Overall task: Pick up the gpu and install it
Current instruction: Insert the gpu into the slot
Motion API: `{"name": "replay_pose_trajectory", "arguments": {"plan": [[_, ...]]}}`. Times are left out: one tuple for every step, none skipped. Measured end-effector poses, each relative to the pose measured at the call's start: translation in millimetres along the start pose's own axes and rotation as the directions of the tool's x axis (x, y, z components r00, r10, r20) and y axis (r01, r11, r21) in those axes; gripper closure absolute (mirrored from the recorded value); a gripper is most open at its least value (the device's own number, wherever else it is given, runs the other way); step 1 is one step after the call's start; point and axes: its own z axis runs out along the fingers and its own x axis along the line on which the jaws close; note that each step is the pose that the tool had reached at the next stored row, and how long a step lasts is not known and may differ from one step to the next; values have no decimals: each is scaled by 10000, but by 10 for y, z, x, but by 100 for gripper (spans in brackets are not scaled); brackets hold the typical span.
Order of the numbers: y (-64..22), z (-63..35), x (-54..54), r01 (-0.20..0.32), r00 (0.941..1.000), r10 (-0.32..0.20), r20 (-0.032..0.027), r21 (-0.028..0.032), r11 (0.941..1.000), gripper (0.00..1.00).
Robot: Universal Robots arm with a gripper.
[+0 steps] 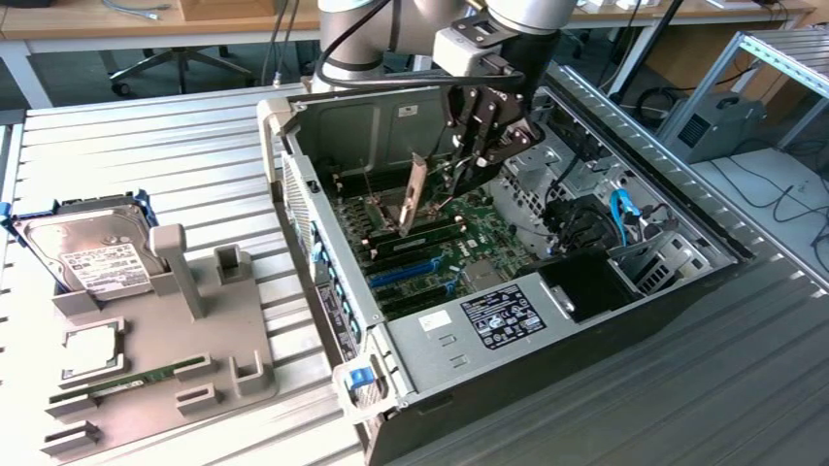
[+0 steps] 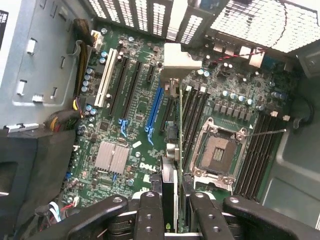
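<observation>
The gpu hangs edge-down inside the open computer case, its silver end bracket pointing toward the case's rear wall. My gripper is shut on the card's upper edge. In the wrist view the gpu is seen edge-on between my two black fingers, with its bracket at the far end. It sits over the motherboard, just beside the long blue slot and the memory slots. Whether its lower edge touches a slot I cannot tell.
On the exterior view's left a grey fixture tray holds a hard drive and a memory stick. Inside the case are the power supply, blue cables and the empty processor socket.
</observation>
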Motion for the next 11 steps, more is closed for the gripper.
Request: {"name": "replay_pose_trajectory", "arguments": {"plan": [[0, 0, 0, 79, 10000, -79, -2, -3, 10000, 74], [0, 0, 0, 159, 9999, -159, -4, -5, 9999, 74], [0, 0, 0, 241, 9997, -241, -6, -7, 9997, 74], [0, 1, 0, 327, 9995, -327, -8, -9, 9995, 74], [0, 1, 0, 414, 9991, -414, -10, -12, 9991, 74], [-1, 1, 0, 494, 9988, -494, -12, -14, 9988, 74], [0, 1, 0, 588, 9983, -588, -14, -17, 9983, 74], [0, 1, 0, 721, 9974, -721, -17, -21, 9974, 74], [0, 2, 0, 834, 9965, -834, -19, -24, 9965, 74], [0, 2, 0, 914, 9958, -914, -20, -26, 9958, 74], [0, 2, 0, 994, 9950, -994, -22, -29, 9950, 74]]}}
